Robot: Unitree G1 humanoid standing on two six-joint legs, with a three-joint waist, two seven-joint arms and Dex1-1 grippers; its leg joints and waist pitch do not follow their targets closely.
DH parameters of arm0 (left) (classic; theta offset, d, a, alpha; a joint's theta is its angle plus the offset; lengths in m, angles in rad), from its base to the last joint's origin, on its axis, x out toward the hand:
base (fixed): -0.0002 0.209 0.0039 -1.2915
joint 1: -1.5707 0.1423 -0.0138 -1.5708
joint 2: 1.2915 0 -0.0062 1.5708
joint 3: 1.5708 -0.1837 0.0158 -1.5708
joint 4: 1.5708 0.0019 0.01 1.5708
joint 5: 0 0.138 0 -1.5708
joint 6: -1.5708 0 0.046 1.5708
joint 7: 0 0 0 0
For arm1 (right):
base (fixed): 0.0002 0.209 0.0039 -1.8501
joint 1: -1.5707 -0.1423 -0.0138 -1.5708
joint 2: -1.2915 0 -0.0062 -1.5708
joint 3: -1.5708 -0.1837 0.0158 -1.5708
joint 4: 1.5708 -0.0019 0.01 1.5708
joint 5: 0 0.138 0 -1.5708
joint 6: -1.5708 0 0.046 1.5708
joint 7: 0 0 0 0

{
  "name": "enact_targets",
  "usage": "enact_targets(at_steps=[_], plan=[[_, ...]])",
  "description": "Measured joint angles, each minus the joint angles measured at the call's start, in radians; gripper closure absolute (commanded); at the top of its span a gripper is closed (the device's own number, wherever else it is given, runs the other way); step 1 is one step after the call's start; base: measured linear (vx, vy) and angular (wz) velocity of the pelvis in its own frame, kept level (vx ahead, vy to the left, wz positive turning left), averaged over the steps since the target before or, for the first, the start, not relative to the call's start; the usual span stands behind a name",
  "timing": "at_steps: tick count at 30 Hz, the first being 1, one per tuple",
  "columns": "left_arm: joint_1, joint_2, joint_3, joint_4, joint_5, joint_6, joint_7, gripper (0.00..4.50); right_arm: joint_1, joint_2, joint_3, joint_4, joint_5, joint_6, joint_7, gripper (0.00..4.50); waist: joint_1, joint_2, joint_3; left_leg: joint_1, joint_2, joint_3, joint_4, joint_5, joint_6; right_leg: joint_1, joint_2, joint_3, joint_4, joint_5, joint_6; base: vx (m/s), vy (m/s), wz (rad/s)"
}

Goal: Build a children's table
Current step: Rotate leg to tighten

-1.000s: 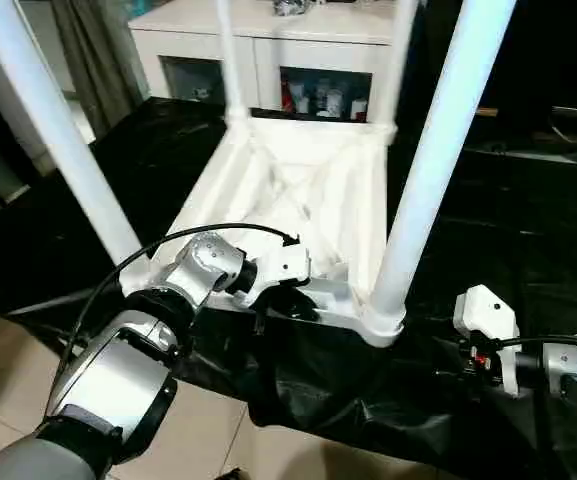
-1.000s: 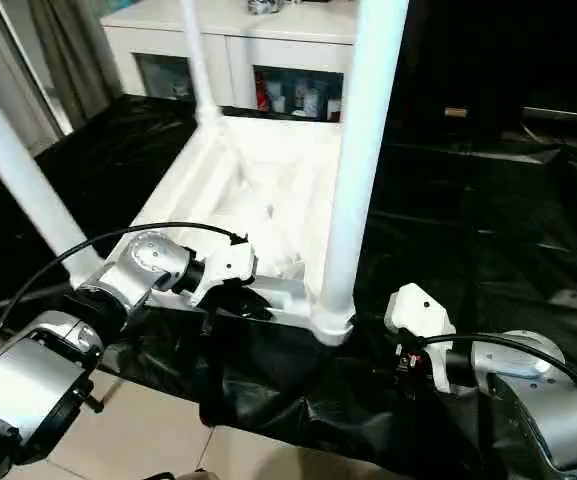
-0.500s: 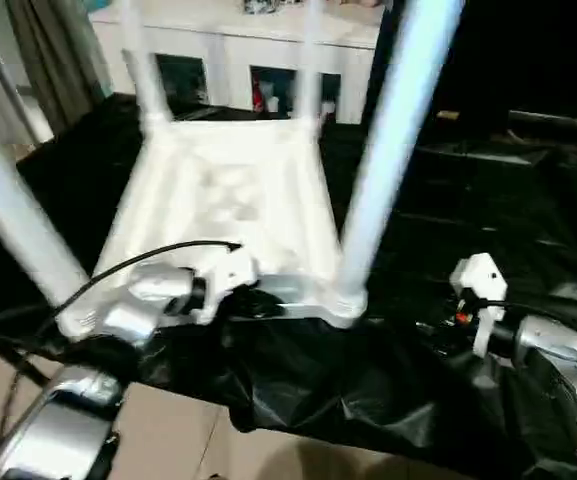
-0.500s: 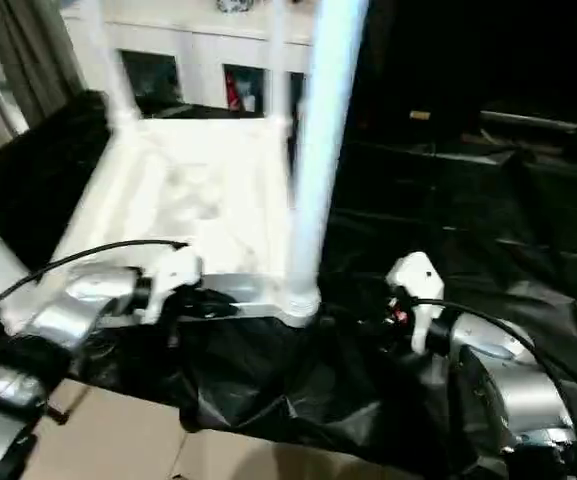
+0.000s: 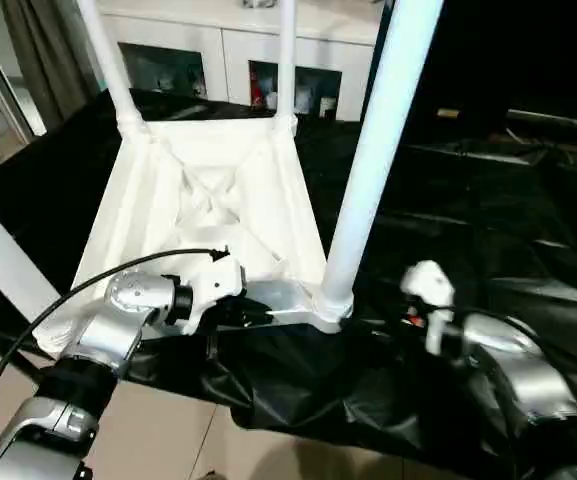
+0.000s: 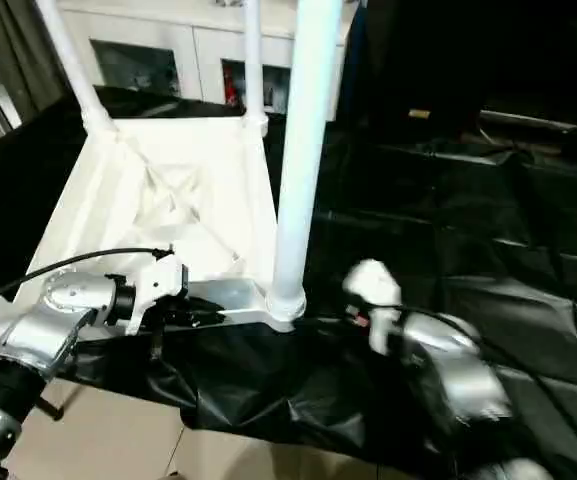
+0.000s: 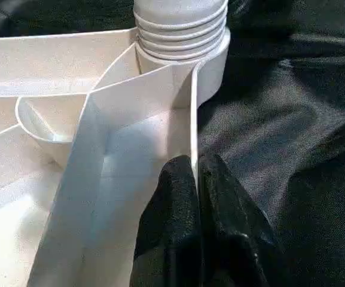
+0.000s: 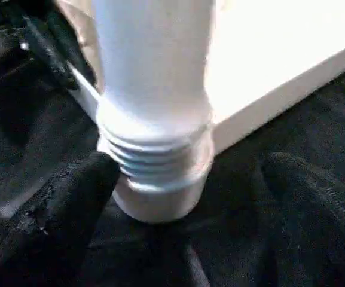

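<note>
Left gripper (image 7: 195, 173) pinched shut on rim of children's table (image 5: 208, 190), which lies upside down ahead of it on black sheet (image 5: 488, 200). Right gripper (image 8: 184, 173) spread wide, straddling near-corner leg (image 5: 373, 160) at threaded base. Risk: thin-rim pinch slips; uneven closing tilts leg, cross-threads socket.

White children's table (image 5: 208, 200) upside down, legs up
</note>
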Motion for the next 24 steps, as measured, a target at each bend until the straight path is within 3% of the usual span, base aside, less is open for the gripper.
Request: enact_targets(at_steps=[15, 22, 24], plan=[[-0.028, -0.010, -0.015, -0.001, 0.002, 0.044, -0.007, 4.50, -0.099, 0.083, 0.026, 0.166, -0.034, -0.165, 0.036, 0.04, 0.002, -0.004, 0.003, 0.000, 0.000, 0.002, 0.000, 0.000, 0.000, 0.000, -0.002, 0.000, -0.001, 0.001, -0.001, 0.000, 0.000, 0.00], [-0.029, -0.009, -0.016, 0.000, 0.001, 0.047, -0.007, 4.50, -0.096, 0.084, 0.018, 0.059, 0.003, -0.129, 0.050, 0.04, 0.002, -0.004, 0.004, 0.000, 0.000, 0.002, 0.000, 0.000, -0.001, 0.000, -0.002, 0.000, -0.001, 0.001, -0.001, 0.000, 0.000, 0.00], [-0.029, -0.009, -0.016, 0.000, 0.001, 0.047, -0.008, 4.50, -0.097, 0.084, 0.017, 0.029, 0.014, -0.114, 0.058, 0.30, 0.002, -0.004, 0.004, 0.000, 0.000, 0.002, -0.001, 0.000, -0.001, 0.000, -0.002, 0.000, -0.001, 0.001, -0.001, 0.000, 0.000, 0.00]])
